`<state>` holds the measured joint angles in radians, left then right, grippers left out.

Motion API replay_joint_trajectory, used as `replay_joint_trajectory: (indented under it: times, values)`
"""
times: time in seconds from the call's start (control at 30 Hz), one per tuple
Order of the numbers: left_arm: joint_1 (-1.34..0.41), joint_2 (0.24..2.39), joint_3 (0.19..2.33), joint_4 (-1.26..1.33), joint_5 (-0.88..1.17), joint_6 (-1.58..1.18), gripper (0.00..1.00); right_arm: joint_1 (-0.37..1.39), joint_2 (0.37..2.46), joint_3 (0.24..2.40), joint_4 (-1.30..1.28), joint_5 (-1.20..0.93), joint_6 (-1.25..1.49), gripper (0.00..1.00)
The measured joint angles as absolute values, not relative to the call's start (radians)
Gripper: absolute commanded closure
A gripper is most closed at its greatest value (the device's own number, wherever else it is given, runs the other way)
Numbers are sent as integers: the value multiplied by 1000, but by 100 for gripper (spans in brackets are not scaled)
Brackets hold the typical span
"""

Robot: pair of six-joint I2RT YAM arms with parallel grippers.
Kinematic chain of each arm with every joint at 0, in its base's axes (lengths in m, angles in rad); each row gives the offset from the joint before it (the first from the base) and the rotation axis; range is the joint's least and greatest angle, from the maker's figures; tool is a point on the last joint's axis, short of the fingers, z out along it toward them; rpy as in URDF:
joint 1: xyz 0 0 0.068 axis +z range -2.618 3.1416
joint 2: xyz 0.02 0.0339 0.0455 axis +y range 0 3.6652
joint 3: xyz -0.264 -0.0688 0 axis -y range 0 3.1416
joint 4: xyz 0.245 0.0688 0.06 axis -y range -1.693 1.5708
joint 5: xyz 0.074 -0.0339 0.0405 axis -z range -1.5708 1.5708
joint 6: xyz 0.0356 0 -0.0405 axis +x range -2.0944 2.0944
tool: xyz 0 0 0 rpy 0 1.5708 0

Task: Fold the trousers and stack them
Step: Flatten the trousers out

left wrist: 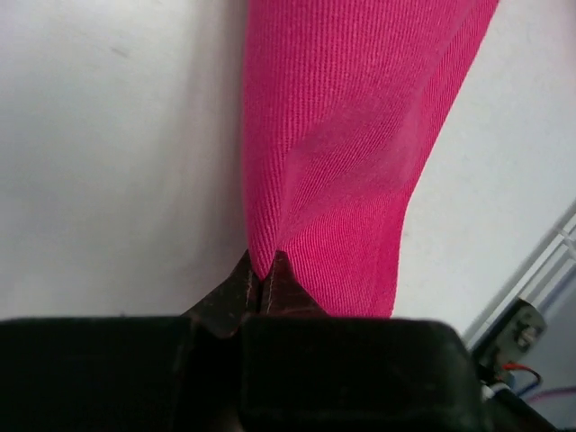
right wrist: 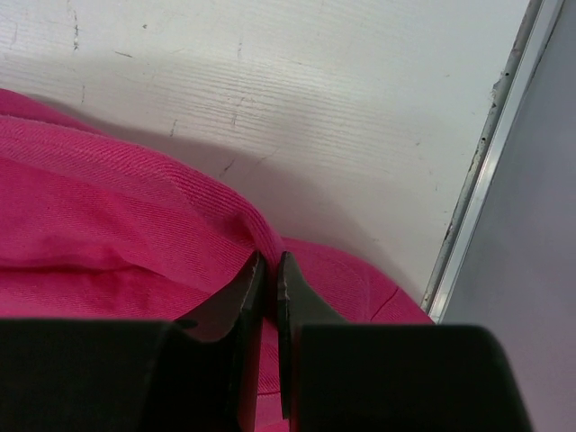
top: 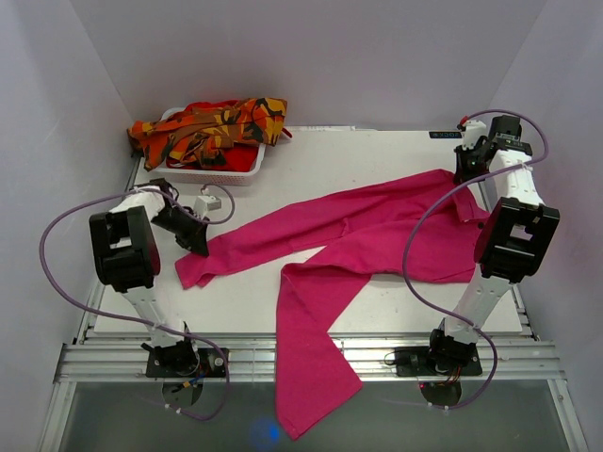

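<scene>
The magenta-pink trousers (top: 367,231) lie spread on the white table. One leg runs left. The other leg drapes over the front edge between the arm bases. My left gripper (top: 198,243) sits at the cuff end of the left-running leg. In the left wrist view its jaws (left wrist: 261,266) are shut on the edge of the pink cloth (left wrist: 342,162). My right gripper (top: 468,177) is at the waist end near the back right. There its jaws (right wrist: 269,261) are shut on a raised fold of pink cloth (right wrist: 108,216). The orange camouflage trousers (top: 212,127) lie bunched in the basket.
The white slotted basket (top: 212,176) stands at the back left, just behind my left arm. A metal table rail (right wrist: 477,180) runs close to the right gripper, with the grey wall beyond. The hanging leg reaches below the front frame (top: 301,363).
</scene>
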<state>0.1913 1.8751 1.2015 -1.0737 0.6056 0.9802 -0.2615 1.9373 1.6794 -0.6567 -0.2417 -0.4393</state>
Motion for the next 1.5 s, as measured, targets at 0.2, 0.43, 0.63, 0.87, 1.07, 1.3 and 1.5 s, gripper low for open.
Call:
replay_joint_trajectory:
  times: [0.2,0.43,0.63,0.87,1.07,1.3,1.5]
  values:
    - [151,1673,1204,-863,561,946,100,-275,1942,1689,-665,-236,-451,92]
    - [-296,1177,783,-718,429,1085,85,-294,1965,1732,-682,-233,-453,92]
    - [-447,1211,627,-820,326,1136,7,-294,1967,1733,-685,-230,-459,92]
    - [-410,1169,825,-880,365,1042,2,-294,1967,1733,-687,-230,-476,92]
    - [-170,1271,1019,-886,461,954,14,-294,1967,1732,-689,-231,-480,92]
    - [4,1602,1068,-871,451,908,16,-294,1967,1733,-690,-231,-487,92]
    - [-4,1610,999,-867,452,928,16,-294,1967,1732,-694,-231,-501,92]
